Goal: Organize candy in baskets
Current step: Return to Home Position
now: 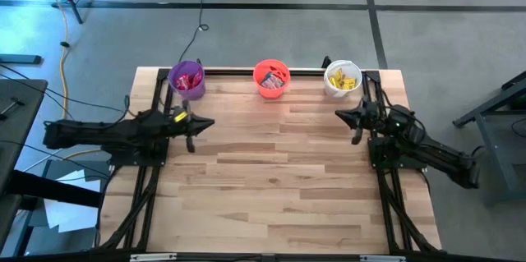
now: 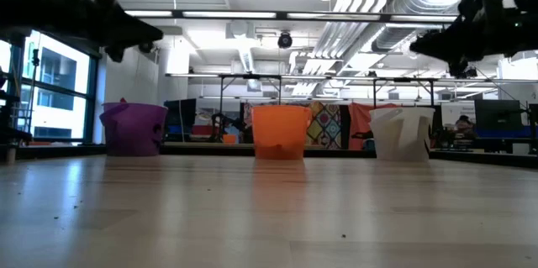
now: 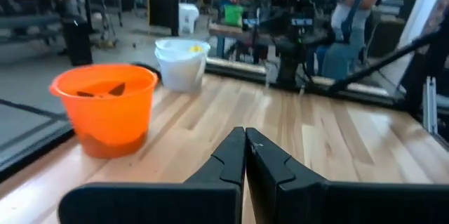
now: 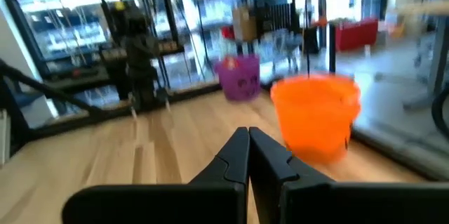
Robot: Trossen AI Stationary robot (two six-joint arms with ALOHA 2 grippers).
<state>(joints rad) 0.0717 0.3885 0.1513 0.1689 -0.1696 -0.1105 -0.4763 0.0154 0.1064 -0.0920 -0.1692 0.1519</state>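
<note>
Three small buckets stand in a row on their bases along the table's far edge: purple (image 1: 186,79), orange (image 1: 272,78) and white (image 1: 343,79). Red candy shows in the purple one, pale bars in the orange one, yellow candy in the white one. My left gripper (image 1: 211,123) hovers above the table, near side of the purple bucket, shut and empty. My right gripper (image 1: 339,115) hovers near the white bucket, also shut and empty. The left wrist view shows the orange bucket (image 3: 105,108) and white bucket (image 3: 182,62); the right wrist view shows the orange (image 4: 316,115) and purple (image 4: 240,78) ones.
The bare wooden table top (image 1: 271,180) stretches between and in front of both arms, with no loose candy on it. Dark frame rails (image 1: 148,188) run along the left and right sides. Beyond the table stand desks, equipment and a person (image 3: 347,20).
</note>
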